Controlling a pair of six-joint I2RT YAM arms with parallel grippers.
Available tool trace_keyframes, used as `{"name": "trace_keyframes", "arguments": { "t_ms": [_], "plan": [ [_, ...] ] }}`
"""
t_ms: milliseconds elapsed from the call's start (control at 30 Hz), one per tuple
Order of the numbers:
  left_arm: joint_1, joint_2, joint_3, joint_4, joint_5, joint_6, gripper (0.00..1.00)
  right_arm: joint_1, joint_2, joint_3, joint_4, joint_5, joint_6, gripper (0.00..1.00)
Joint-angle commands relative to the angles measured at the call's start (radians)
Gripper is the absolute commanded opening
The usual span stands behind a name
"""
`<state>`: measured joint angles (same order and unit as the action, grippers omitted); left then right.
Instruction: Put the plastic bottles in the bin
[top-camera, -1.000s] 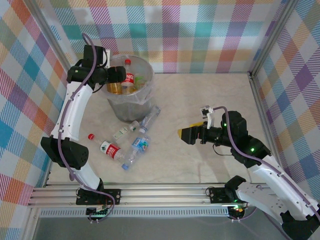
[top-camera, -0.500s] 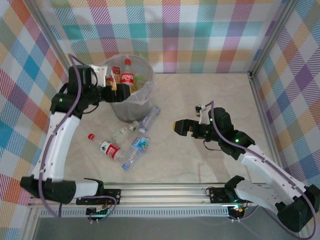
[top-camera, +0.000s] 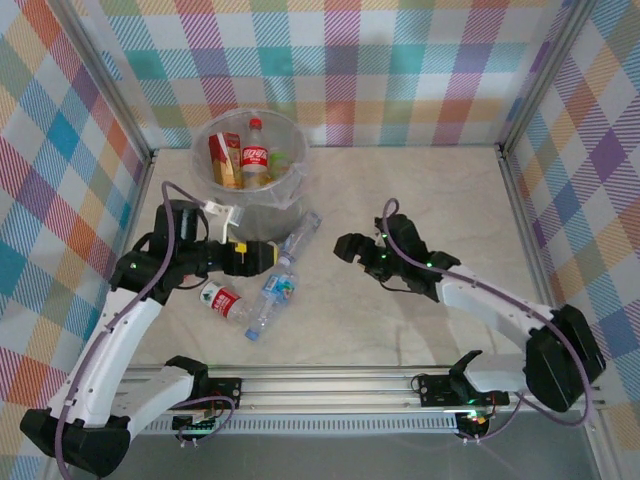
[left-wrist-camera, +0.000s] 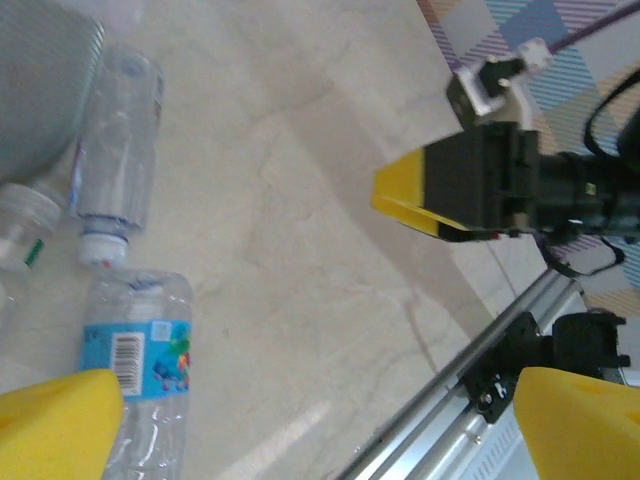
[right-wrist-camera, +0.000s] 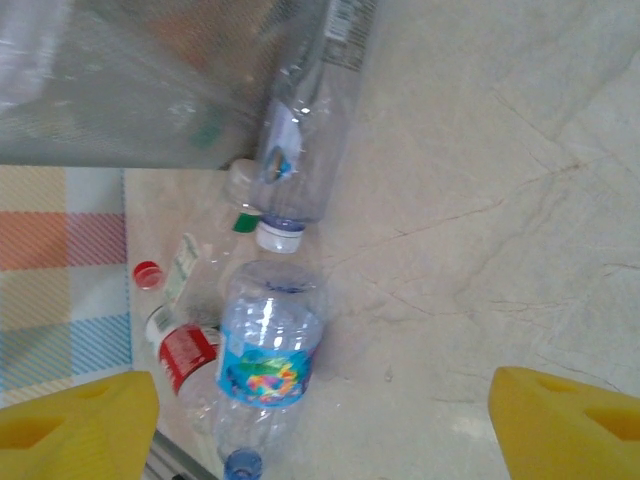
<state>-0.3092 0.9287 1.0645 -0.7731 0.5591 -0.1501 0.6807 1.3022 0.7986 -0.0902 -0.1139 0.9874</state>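
**Both jaws empty, both arms turning to the loose bottles**

The left gripper (top-camera: 268, 257) has its jaws wide and empty. It has come away from the bin (top-camera: 262, 220) mouth and now sits high above the clear bottle (top-camera: 300, 235) and the blue-label bottle (top-camera: 280, 290). The right gripper (top-camera: 350, 247), jaws also wide with nothing between them, has swung in from mid-bench toward the same cluster. The bin at the far left corner already holds several plastic bottles (top-camera: 257, 157). We judge another pick comes next, and the arms may crowd each other.
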Motion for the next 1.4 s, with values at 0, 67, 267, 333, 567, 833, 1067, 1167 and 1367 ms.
{"name": "trace_keyframes", "arguments": {
  "t_ms": [0,67,267,333,567,833,1067,1167,1367],
  "plan": [
    [-0.011,-0.048,-0.053,0.092,0.068,-0.033,1.0,0.029,0.081,0.055,0.086,0.048,0.074,0.83],
    [-0.012,-0.062,-0.089,0.124,0.075,-0.048,1.0,0.038,0.139,0.07,0.121,0.063,0.107,0.8],
    [-0.014,-0.071,-0.151,0.183,0.1,-0.079,1.0,0.051,0.306,0.163,0.195,0.085,0.119,0.76],
    [-0.016,-0.069,-0.152,0.176,0.087,-0.074,1.0,0.052,0.357,0.202,0.208,0.083,0.115,0.75],
    [-0.017,-0.067,-0.161,0.161,0.088,-0.048,1.0,0.053,0.519,0.349,0.219,0.104,0.123,0.7],
    [-0.021,-0.074,-0.164,0.16,0.088,-0.051,1.0,0.052,0.683,0.471,0.23,0.14,0.17,0.64],
    [-0.024,-0.078,-0.164,0.155,0.075,-0.048,1.0,0.051,0.774,0.543,0.21,0.155,0.175,0.63],
    [-0.024,-0.074,-0.163,0.156,0.075,-0.049,1.0,0.05,0.804,0.57,0.207,0.153,0.163,0.64],
    [-0.027,-0.075,-0.164,0.152,0.067,-0.047,1.0,0.045,0.843,0.597,0.195,0.156,0.161,0.64]
  ]
}}
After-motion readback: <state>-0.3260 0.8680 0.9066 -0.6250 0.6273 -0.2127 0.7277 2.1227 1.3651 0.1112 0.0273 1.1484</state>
